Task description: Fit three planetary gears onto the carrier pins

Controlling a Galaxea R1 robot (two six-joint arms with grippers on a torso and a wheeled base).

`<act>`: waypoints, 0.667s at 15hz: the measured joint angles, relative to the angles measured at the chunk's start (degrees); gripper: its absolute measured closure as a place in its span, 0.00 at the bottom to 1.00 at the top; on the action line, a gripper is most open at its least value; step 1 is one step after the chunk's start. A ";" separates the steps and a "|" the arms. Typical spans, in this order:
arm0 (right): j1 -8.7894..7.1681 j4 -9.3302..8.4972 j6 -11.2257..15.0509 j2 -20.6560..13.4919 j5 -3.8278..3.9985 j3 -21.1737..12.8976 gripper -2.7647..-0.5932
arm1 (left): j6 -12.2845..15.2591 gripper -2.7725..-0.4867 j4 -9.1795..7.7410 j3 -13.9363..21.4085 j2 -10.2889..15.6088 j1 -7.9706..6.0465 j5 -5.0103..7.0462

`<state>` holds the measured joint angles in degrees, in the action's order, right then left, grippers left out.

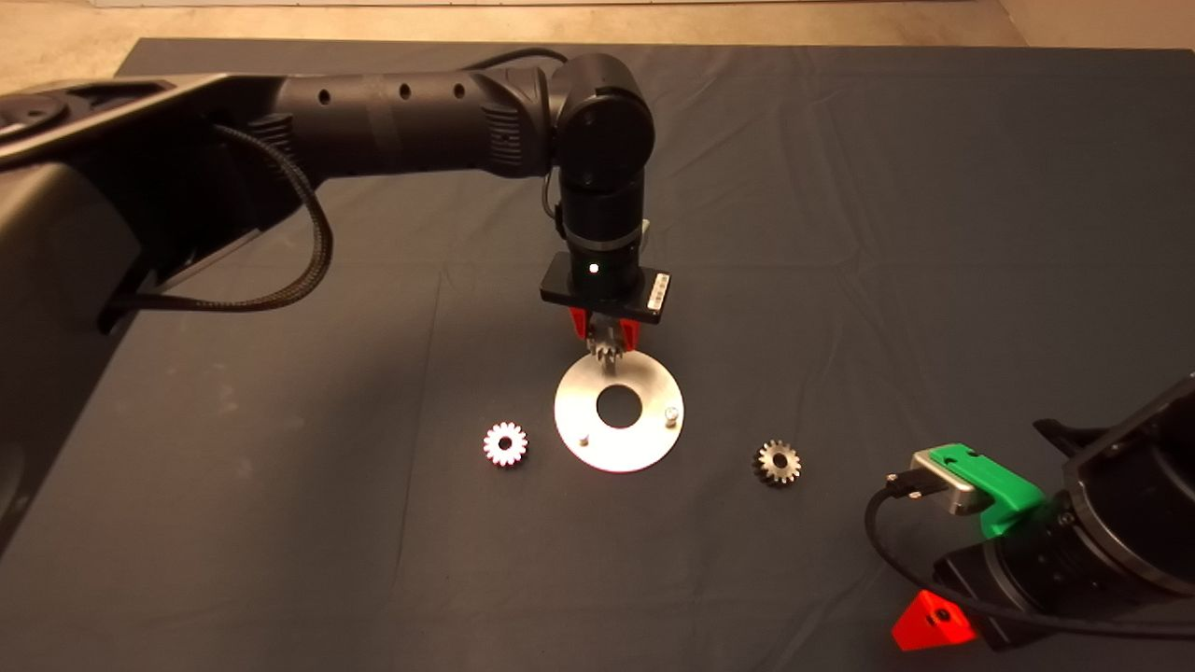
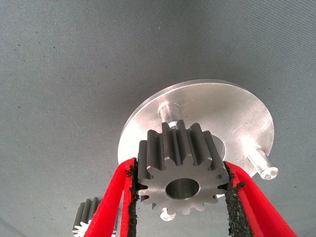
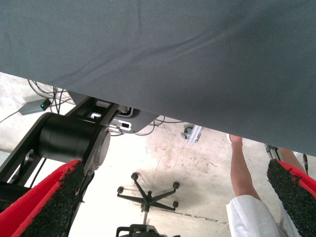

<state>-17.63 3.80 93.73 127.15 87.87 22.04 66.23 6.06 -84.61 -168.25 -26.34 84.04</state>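
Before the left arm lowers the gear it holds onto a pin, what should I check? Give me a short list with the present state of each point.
1. Grip: the left gripper is shut on the held gear, a pad on each side. Ok.
2. Bore is free: the gear's round hole shows open in the left wrist view. Ok.
3. Bore is over a pin: one pin shows just past the gear's edge, not through the bore. Cannot tell.
4. Other pins are bare: two pins on the disc carry nothing. Ok.
5. Spare gears are away: one and another lie on the mat beside the disc. Ok.
6. Right gripper is parked at the mat's edge, open. Ok.
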 joint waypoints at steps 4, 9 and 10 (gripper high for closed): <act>0.00 0.00 0.00 0.00 0.00 0.00 0.00 | 0.00 0.80 0.00 0.00 0.00 0.05 0.00; 0.00 0.00 0.00 0.00 0.02 0.00 0.00 | 0.00 0.80 0.00 -0.02 0.00 1.43 -0.02; 0.00 0.00 0.00 0.00 0.00 0.00 0.00 | 0.00 0.80 0.00 -0.02 -0.01 1.40 -0.02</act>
<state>-17.63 3.80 93.73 127.15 87.87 22.04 66.23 6.06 -84.64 -168.25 -24.94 84.02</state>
